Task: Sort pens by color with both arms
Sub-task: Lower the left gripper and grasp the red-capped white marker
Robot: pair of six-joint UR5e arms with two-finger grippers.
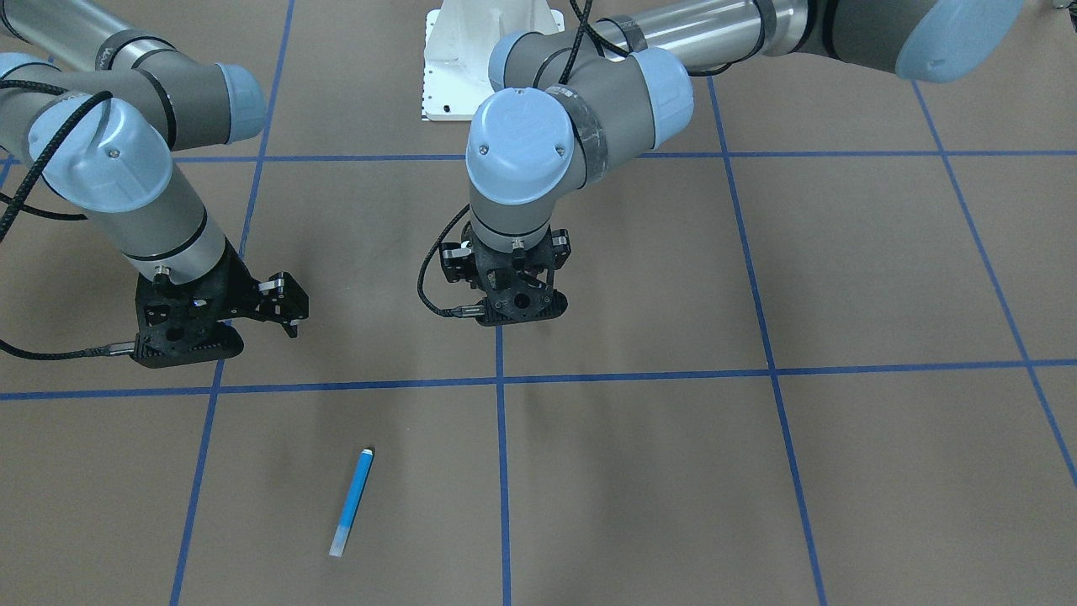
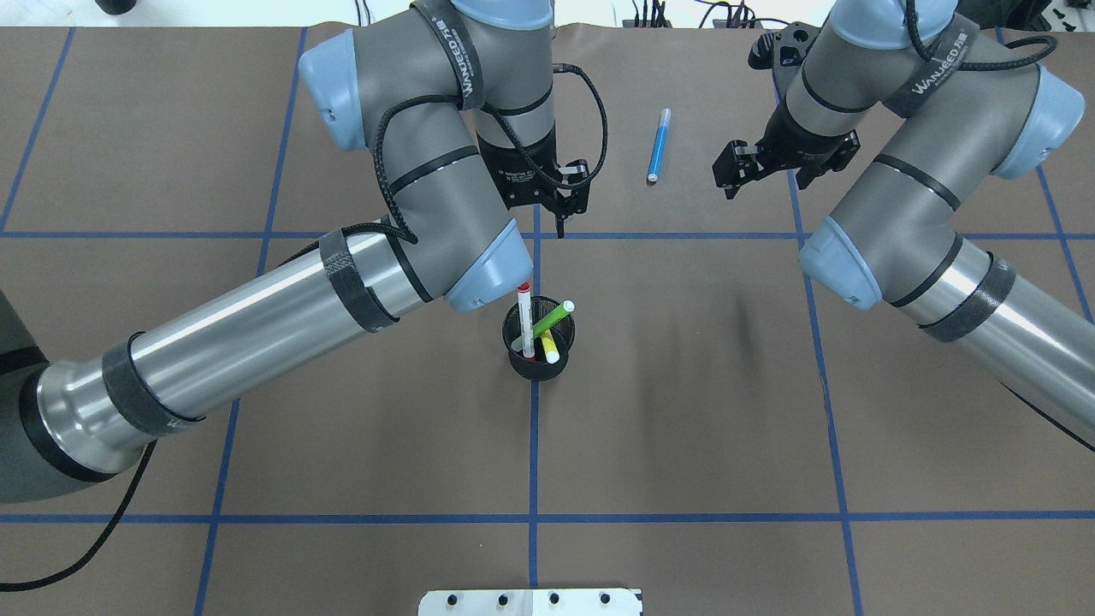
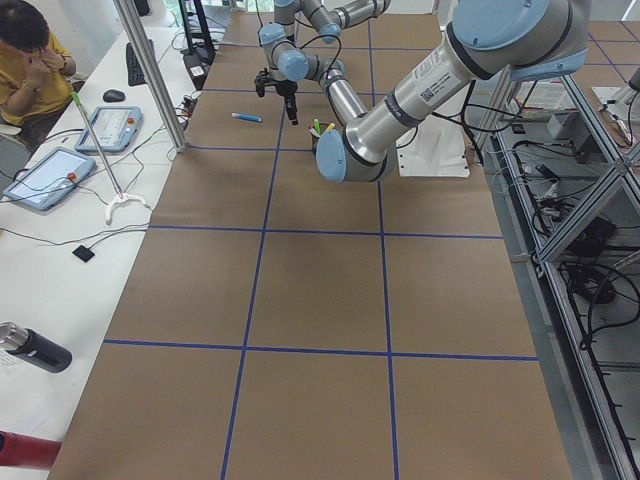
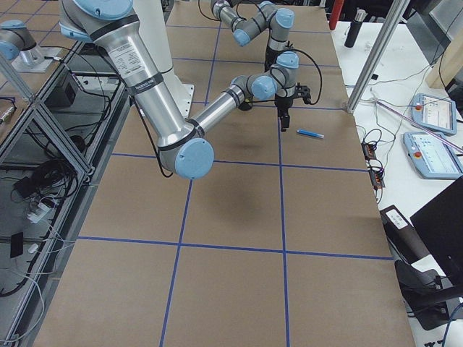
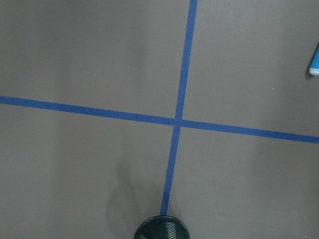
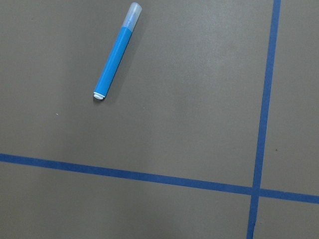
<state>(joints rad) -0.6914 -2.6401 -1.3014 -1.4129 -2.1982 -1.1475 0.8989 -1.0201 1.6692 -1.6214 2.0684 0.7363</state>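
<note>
- Pens are split two ways: the blue pen (image 2: 658, 145) lies flat on the surface (image 2: 684, 385), apart from everything. The red-capped white pen (image 2: 526, 325), green pen (image 2: 552, 318) and yellow pen (image 2: 549, 349) stand leaning in the mesh cup (image 2: 539, 366).
- The step in hand looks like fetching the next pen from the cup. The pincer should come down upright over one pen's top end, avoid the crossed neighbours, and lift straight so the light cup does not tip or drag.
- That pen should then go down well apart from the blue one, so the colours stay distinct.
- The left pincer (image 2: 561, 210) hangs above the surface just beyond the cup, touching nothing. Its jaws are most of the way open.
- The right pincer (image 2: 727, 175) hovers beside the blue pen, clear of it and carrying no pen. Its jaws are fully open.
</note>
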